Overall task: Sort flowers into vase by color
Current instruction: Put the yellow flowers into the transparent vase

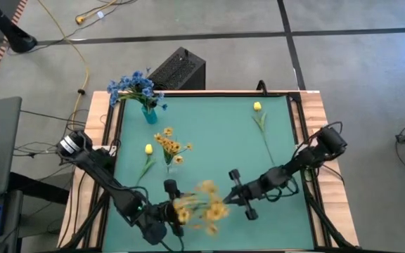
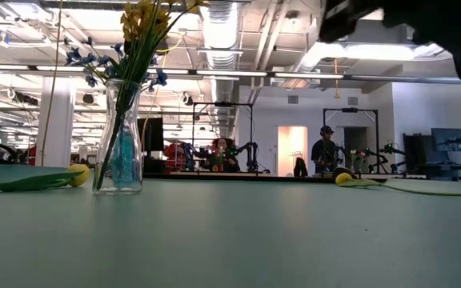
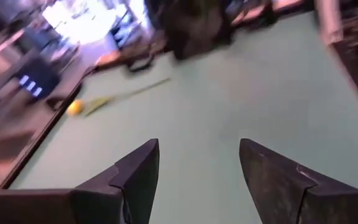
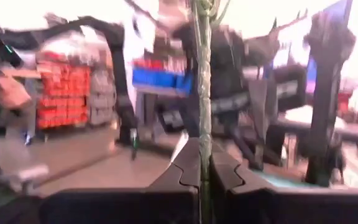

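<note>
right tool pinching yellow spray, left tool spread

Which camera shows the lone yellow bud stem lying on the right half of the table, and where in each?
High view: yellow bud stem at upper right, stalk running down toward the right arm.
Low view: right of centre, far beyond the glass vase.
Left wrist view: probably the bud at left middle.
Right wrist view: not in it.
Shared landmark: the right arm, whose right claw grips a yellow spray.
</note>
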Controlling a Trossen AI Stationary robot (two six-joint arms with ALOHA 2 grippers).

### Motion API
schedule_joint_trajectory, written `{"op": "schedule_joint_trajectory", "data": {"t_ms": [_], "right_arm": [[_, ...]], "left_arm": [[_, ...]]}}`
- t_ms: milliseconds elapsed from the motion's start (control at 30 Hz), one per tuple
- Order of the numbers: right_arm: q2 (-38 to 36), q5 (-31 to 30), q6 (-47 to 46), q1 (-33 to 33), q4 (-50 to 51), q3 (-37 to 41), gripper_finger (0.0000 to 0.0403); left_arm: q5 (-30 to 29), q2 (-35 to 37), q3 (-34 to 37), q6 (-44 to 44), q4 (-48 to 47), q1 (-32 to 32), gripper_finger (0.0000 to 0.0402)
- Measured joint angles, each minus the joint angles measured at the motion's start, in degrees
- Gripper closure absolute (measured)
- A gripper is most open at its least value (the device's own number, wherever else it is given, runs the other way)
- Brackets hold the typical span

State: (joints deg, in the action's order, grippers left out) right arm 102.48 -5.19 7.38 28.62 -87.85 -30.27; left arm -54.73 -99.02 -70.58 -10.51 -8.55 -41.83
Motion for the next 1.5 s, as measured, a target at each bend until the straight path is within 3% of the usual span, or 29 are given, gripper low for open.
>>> {"op": "schedule_joint_trajectory", "data": {"t_ms": [200, 400, 533, 833, 1500], "right_arm": [[5.56, -2.54, -2.87, 0.16, -1.19, -9.01, 0.0376], [9.12, -2.69, -2.43, 1.05, 1.11, -15.34, 0.0376], [10.03, -3.41, -2.45, 1.03, 0.53, -16.44, 0.0376], [10.08, -6.91, -2.93, 0.46, 3.28, -16.36, 0.0376], [10.08, -8.31, -2.61, 0.48, 3.66, -16.38, 0.0375]], "left_arm": [[3.57, -0.42, 10.63, 14.21, 34.43, 1.46, 0.0191], [12.49, -0.42, 17.51, 21.30, 54.56, 2.02, 0.0191], [13.96, -0.44, 18.84, 23.27, 58.87, 1.07, 0.0191], [11.10, -0.42, 18.94, 26.39, 67.49, 1.30, 0.0191], [13.80, -0.42, 18.85, 27.43, 76.59, 3.46, 0.0191]]}}
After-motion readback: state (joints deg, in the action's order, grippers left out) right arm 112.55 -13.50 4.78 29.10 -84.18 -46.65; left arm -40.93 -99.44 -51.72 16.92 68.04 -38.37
